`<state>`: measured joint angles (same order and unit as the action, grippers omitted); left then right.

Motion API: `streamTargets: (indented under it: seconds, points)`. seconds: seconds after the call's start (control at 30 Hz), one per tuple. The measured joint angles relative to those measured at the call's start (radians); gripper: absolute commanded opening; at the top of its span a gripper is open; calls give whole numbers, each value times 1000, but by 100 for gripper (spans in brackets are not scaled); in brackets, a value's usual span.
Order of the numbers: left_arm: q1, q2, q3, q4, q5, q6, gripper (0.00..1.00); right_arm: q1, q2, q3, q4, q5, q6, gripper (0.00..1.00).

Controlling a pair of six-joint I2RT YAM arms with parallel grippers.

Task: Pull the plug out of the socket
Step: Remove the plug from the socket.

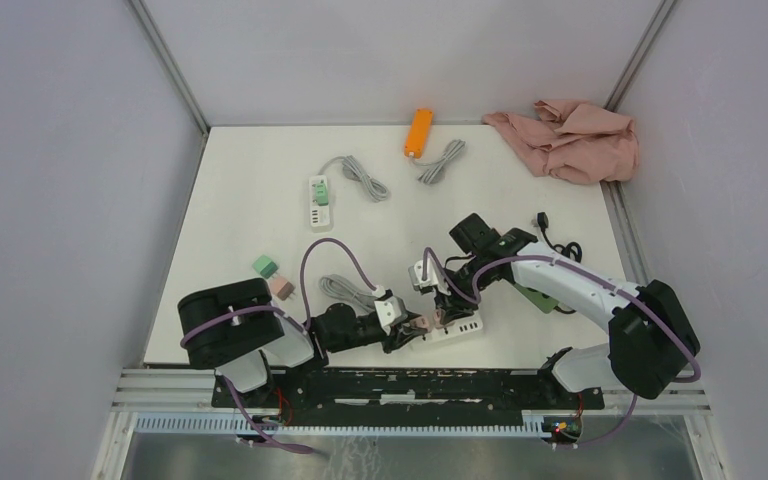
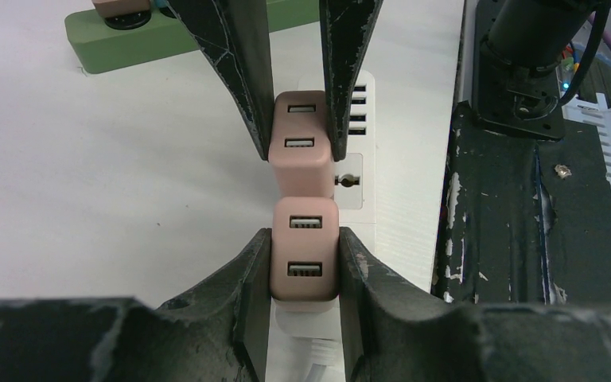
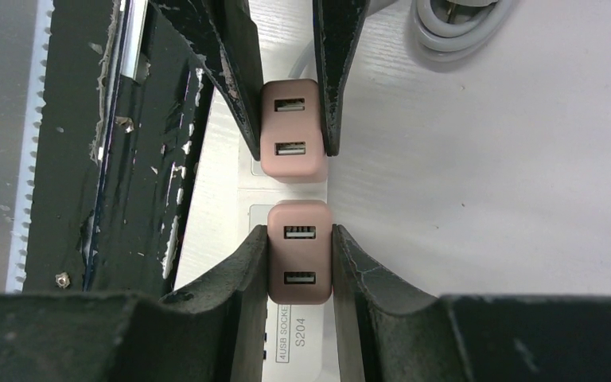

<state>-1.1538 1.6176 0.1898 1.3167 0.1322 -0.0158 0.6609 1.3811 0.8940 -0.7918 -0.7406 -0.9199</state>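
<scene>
a white counter (image 1: 250,190) boxed in by pale grey walls, seen from overhead and from both wrists. low in the middle of the overhead frame, at the counter's near edge, a white power strip (image 1: 457,329) carries two matching usb chargers. the left end effector (image 2: 302,239) is clamped on one pink plug (image 2: 304,267), both fingers pressed flat against its sides at the bottom of the left wrist view. the right end effector (image 3: 300,231) is closed just as tightly on the twin plug (image 3: 300,263), bottom centre of the right wrist view. the two plugs stand just beside each other with a thin gap between them, each showing two usb ports to the camera. whether their prongs sit in the strip is hidden beneath them. an unused socket (image 2: 348,181) shows on the strip right of the plugs, and a scuffed black rail (image 2: 525,207) fills the right of that frame. a green power strip (image 2: 127,32) lies at upper left there. overhead, a coiled grey cable (image 1: 340,290) and two small adapters (image 1: 273,276) lie left of centre, a white-and-green strip (image 1: 319,202) above them, an orange strip (image 1: 418,132) at top centre, and a crumpled pink cloth (image 1: 570,140) in the upper right corner.
</scene>
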Motion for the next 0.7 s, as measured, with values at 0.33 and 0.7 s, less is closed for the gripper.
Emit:
streamTargets:
  seconds: [0.33, 0.7]
  points:
    - [0, -1, -3, -11, 1, -1, 3, 14, 0, 12, 89, 4, 150, 0]
    - [-1, -16, -19, -10, -3, -4, 44, -29, -18, 25, 34, -7, 79, 0]
